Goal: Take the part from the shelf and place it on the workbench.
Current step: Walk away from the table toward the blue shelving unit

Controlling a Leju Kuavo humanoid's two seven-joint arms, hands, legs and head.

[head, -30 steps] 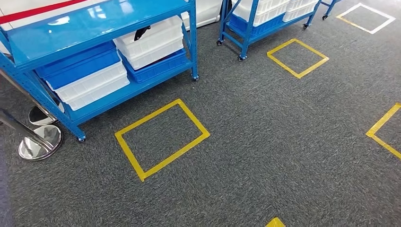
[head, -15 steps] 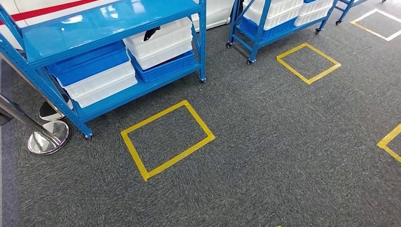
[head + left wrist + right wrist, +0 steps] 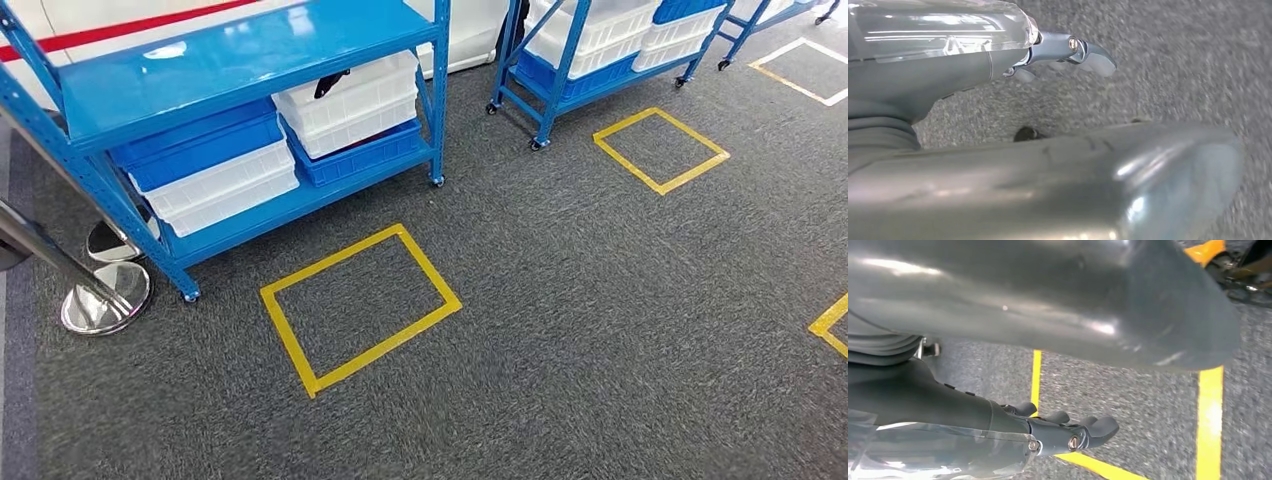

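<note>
A small black part [image 3: 332, 82] lies in the upper white bin [image 3: 352, 100] on the lower level of the near blue wheeled shelf [image 3: 240, 45], at the upper left of the head view. My left hand [image 3: 973, 60] hangs over grey carpet, its fingers [image 3: 1083, 49] apart and holding nothing. In the right wrist view my right hand [image 3: 1013, 427] also hangs empty, with its dark fingers [image 3: 1093, 430] loosely spread above yellow floor tape.
More blue and white bins [image 3: 205, 165] are stacked on the same shelf. A second blue shelf [image 3: 600, 50] with bins stands further right. A chrome stanchion base [image 3: 105, 298] and its slanted post are at the left. A yellow taped rectangle [image 3: 360, 305] marks the carpet before the shelf.
The whole picture has shifted down and to the right, so the camera has moved. Shelves and floor marks keep their places relative to one another.
</note>
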